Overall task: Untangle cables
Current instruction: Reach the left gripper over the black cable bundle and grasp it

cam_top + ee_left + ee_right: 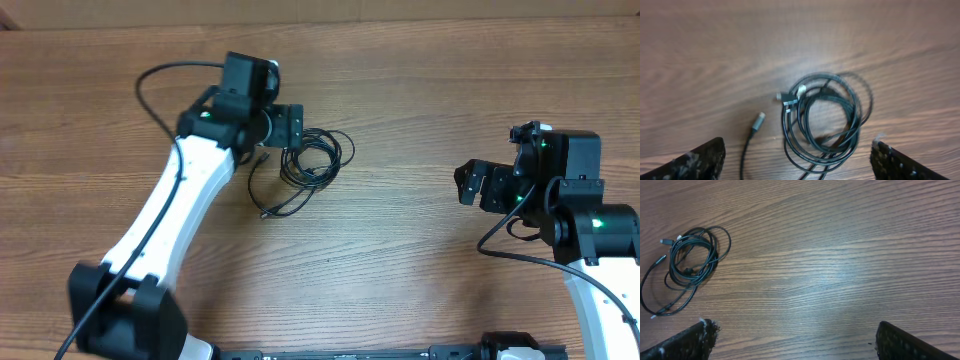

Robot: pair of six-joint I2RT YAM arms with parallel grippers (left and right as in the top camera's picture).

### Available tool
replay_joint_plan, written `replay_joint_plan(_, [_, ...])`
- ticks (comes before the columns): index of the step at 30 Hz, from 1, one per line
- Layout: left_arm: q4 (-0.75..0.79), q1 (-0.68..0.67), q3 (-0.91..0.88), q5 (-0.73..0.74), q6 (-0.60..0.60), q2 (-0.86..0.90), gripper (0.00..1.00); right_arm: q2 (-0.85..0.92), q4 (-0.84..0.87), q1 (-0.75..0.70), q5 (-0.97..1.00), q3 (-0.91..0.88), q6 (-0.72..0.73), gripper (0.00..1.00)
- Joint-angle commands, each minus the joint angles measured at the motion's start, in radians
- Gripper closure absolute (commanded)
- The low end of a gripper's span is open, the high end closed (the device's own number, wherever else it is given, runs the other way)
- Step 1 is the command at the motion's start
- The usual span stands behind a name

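Observation:
The cables (312, 160) are thin black cords coiled in a loose tangle on the wooden table, with a loose end trailing to the lower left. My left gripper (290, 127) hovers high above the coil's left side, open and empty. In the left wrist view the coil (822, 117) lies between the spread fingers (797, 162), with silver-tipped plugs at its upper left and one separate plug end (758, 121) to the left. My right gripper (470, 185) is open and empty, far right of the coil. The right wrist view shows the coil (690, 260) at the far left.
The wooden table (400, 90) stretches around the tangle. A thicker black arm cable (150, 85) loops off the left arm at the upper left. Another arm cable (500, 240) hangs by the right arm.

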Motion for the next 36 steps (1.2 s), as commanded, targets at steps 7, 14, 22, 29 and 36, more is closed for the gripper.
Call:
replay_joint_plan(7, [0.002,-0.065,0.019,-0.018,0.011,0.252,0.22,-0.005,0.001,-0.003,-0.006,0.027,0.000,0.00])
replay_joint_plan(14, [0.025,-0.073,0.019,-0.019,-0.047,0.344,0.36,-0.005,0.001,-0.003,-0.005,0.027,0.000,0.00])
replay_joint_plan(22, [0.067,-0.073,0.019,-0.018,-0.096,0.360,0.52,-0.005,0.001,-0.003,-0.005,0.027,0.000,0.00])
replay_joint_plan(29, [0.047,-0.074,0.016,-0.018,-0.180,0.360,0.80,-0.005,0.001,-0.003,-0.005,0.027,0.000,0.00])
replay_joint_plan(36, [0.025,-0.074,-0.004,-0.017,-0.187,0.360,0.95,-0.005,0.000,-0.003,-0.006,0.027,0.000,0.00])
